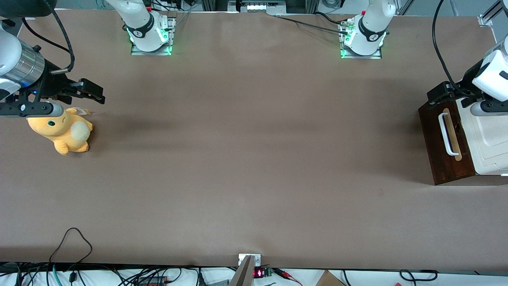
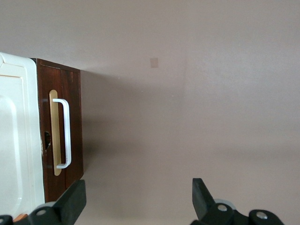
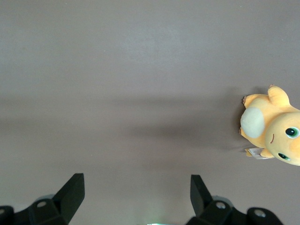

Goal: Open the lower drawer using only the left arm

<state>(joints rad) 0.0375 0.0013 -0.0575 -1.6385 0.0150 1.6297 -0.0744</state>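
Gripper (image 2: 136, 201) hovers spread above lower drawer (image 1: 444, 143), no writing legible.

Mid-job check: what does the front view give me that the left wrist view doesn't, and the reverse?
Only the front view shows the orange plush toy toward the parked arm's end of the table, both arm bases, and the left arm above the cabinet. Only the left wrist view shows the gripper with jaws open, apart from the handle. Both show the lower drawer, shut, with its white handle.
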